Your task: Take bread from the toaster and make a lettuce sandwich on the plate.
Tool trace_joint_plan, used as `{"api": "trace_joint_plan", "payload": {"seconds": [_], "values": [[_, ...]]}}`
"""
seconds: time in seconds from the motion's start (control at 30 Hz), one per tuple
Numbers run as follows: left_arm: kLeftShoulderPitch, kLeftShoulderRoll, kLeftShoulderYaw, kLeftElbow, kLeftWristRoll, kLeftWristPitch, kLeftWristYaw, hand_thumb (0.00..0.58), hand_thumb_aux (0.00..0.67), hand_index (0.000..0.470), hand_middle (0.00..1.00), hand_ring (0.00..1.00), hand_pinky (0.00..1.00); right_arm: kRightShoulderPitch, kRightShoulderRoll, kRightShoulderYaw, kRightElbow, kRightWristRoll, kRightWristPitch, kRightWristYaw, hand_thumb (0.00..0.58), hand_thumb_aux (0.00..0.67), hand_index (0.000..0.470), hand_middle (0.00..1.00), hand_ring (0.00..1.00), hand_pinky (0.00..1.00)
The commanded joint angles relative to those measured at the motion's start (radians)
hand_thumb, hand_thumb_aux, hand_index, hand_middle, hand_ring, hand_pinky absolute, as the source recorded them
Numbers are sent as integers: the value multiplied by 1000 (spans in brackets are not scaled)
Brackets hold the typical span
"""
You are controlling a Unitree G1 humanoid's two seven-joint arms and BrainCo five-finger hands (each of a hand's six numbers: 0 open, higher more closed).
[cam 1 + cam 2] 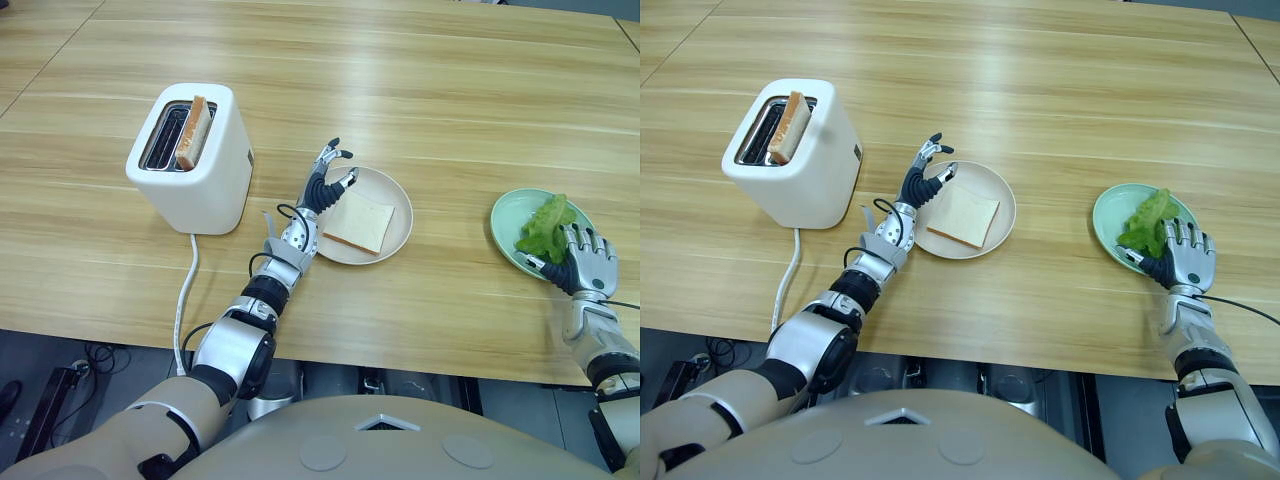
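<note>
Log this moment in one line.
slice on tan plate | second slice in toaster | left hand: open by tan plate | right hand: at lettuce on green plate

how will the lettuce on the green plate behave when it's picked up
Probably floppy: the lettuce is a thin, ruffled leaf, so it may droop. Likely light, so the green plate should hardly shift. Its crinkled edges look apt to tear if pinched.

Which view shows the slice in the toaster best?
The left eye view: the bread slice stands in the toaster farther from the picture's edge. The right eye view shows the same slice, only nearer its left edge.
</note>
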Motion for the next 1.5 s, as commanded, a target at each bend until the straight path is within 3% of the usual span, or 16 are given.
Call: {"api": "trace_joint_plan", "payload": {"seconds": [0.03, 0.07, 0.1, 0.13, 0.17, 0.2, 0.67, 0.93, 1.2, 1.33, 1.5], "values": [[5, -1, -7, 19, 2, 1, -5, 470, 378, 260, 16, 16, 16, -9, 18, 29, 28, 2, -24, 4, 398, 294, 202, 0, 0, 0], [6, -2, -7, 18, 2, 0, -5, 470, 378, 260, 16, 16, 16, -10, 21, 32, 27, 1, -28, 1, 506, 431, 296, 0, 0, 0], [7, -2, -7, 17, 2, 0, -5, 470, 378, 260, 16, 16, 16, -11, 23, 34, 21, 1, -31, -4, 531, 476, 327, 0, 0, 0], [7, -2, -7, 17, 2, -1, -6, 470, 378, 260, 16, 16, 16, -12, 24, 34, 17, 1, -34, -8, 531, 476, 327, 0, 0, 0], [8, -2, -7, 18, 2, -1, -6, 470, 378, 260, 16, 16, 16, -12, 24, 34, 14, 2, -37, -12, 579, 641, 440, 0, 0, 0], [8, -2, -7, 18, 2, -2, -6, 470, 378, 260, 16, 16, 16, -12, 24, 33, 9, 3, -40, -15, 580, 670, 460, 0, 0, 0], [5, -6, -6, 30, 0, -9, -6, 472, 381, 262, 8, 8, 8, 12, 3, 1, -84, 15, -77, -94, 580, 670, 460, 0, 0, 0], [10, -5, -4, 24, -1, -15, -5, 472, 381, 262, 4, 4, 4, 75, -15, -74, -287, 21, -90, -199, 580, 670, 460, 0, 0, 0], [27, 7, 3, -21, -10, -37, -9, 468, 376, 258, 0, 0, 0, 139, 8, -143, -564, 3, -73, -193, 580, 670, 460, 0, 0, 0], [50, 18, 6, -93, -15, -52, -13, 464, 370, 254, 0, 0, 0, 115, 47, -130, -644, -18, -70, -154, 580, 670, 460, 0, 0, 0], [125, 63, 31, -341, -47, -81, -51, 436, 336, 231, 0, 0, 0, 56, 131, -74, -746, -70, -70, -96, 580, 670, 460, 0, 0, 0]]}}
